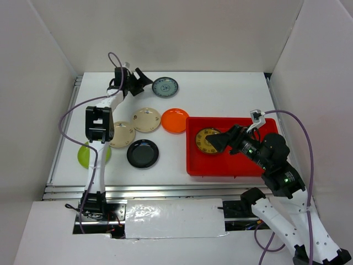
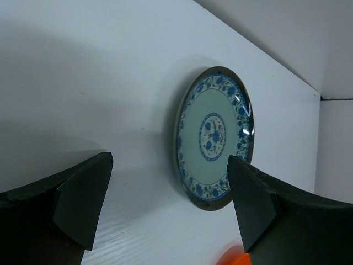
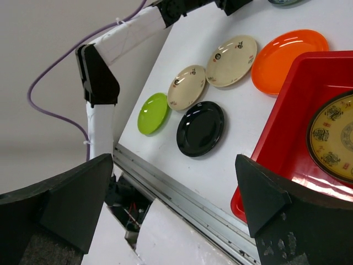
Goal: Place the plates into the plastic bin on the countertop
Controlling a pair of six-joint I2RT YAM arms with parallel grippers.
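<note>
The grey-blue plate lies at the back of the countertop. My left gripper is open just left of it, and the plate shows ahead between its jaws. The red bin holds the yellow-brown plate. My right gripper hovers open and empty over it. Two beige plates, one orange plate, the black plate and the lime plate lie left of the bin. A second orange plate is not in view.
The left arm's links pass over the lime plate and the nearer beige plate. White walls close in the back and sides. Metal rails run along the front edge.
</note>
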